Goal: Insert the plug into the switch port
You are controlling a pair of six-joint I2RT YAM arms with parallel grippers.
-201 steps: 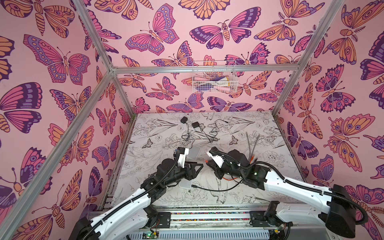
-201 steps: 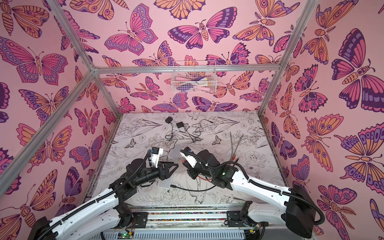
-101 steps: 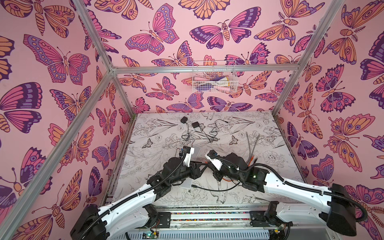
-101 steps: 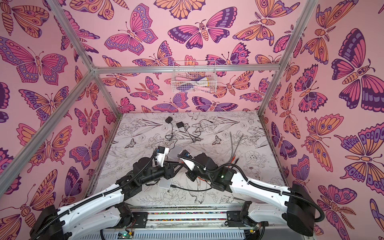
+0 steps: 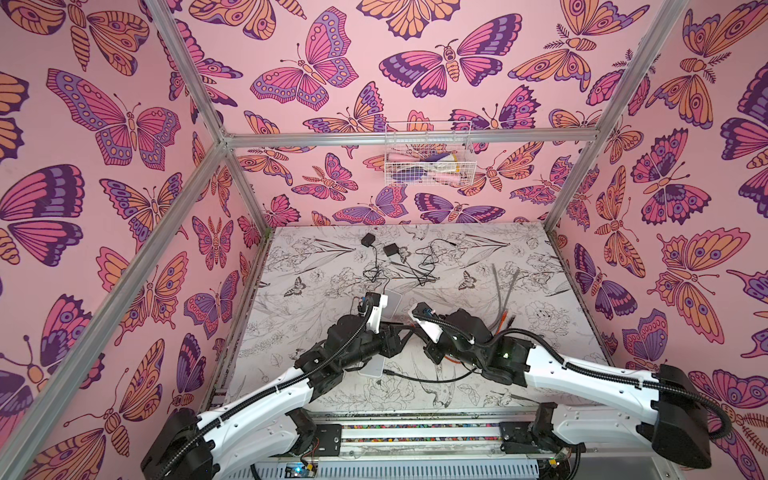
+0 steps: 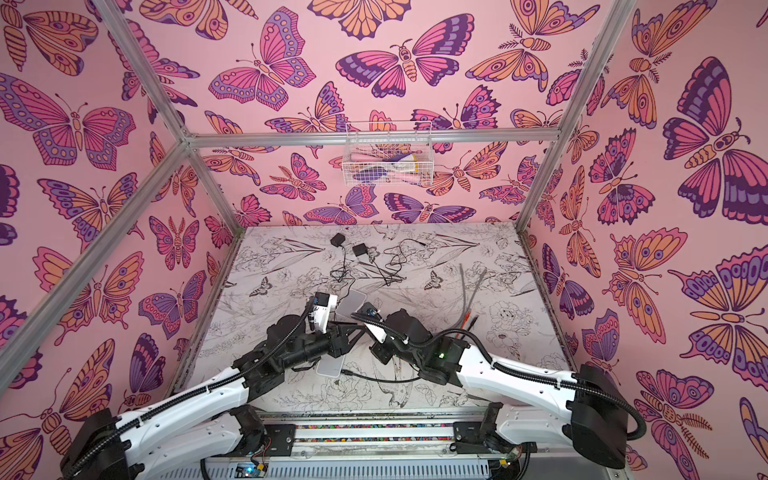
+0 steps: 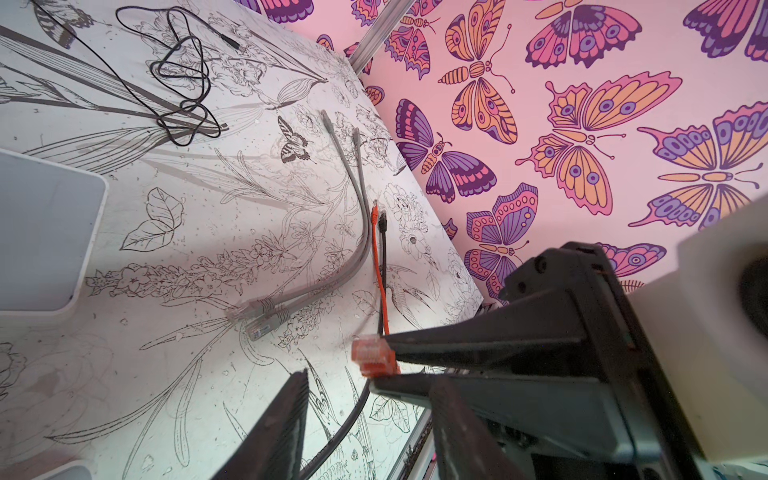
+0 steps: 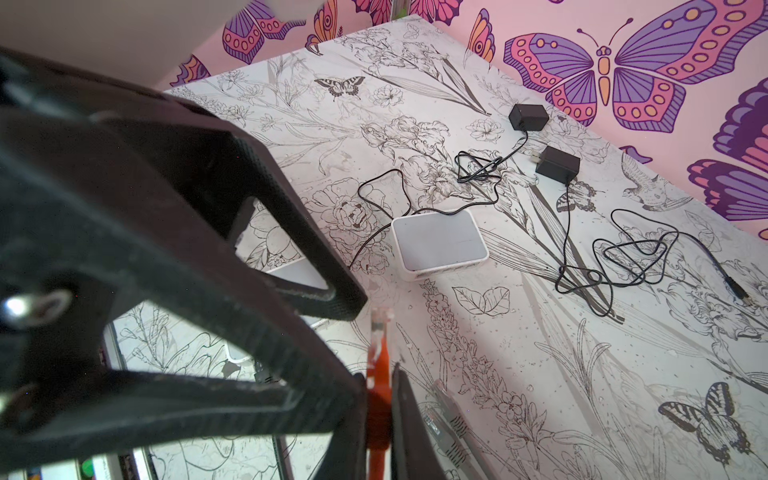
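The right tool [image 8: 378,386] is clamped tight on the orange plug [image 7: 370,353], gripping just behind the connector. The clear tip juts past its fingers. The plug hangs near the middle of the bench [image 5: 540,291], apparently raised off it. Its orange cable [image 7: 379,257] trails off to the right beside a black cable [image 7: 383,245].

The left tool [image 5: 403,334] has its jaws partly apart and nothing visibly gripped. Its tips are close beside the plug. Contact cannot be confirmed, because in both top views the wrist housings cover the spot where the tools meet.

A white switch [image 8: 440,243] lies flat just beyond the tools. A thin black lead runs along its far edge, and whether it is plugged in cannot be told. The ports on its side face are too small to make out. A second switch [image 5: 371,368] lies nearer, mostly hidden under the left arm.

Two grey cables [image 7: 357,216] lie on the right. Two black adapters [image 8: 528,116] sit at the far side with tangled leads. A wire basket [image 5: 428,160] hangs on the far wall, its contents indistinct.
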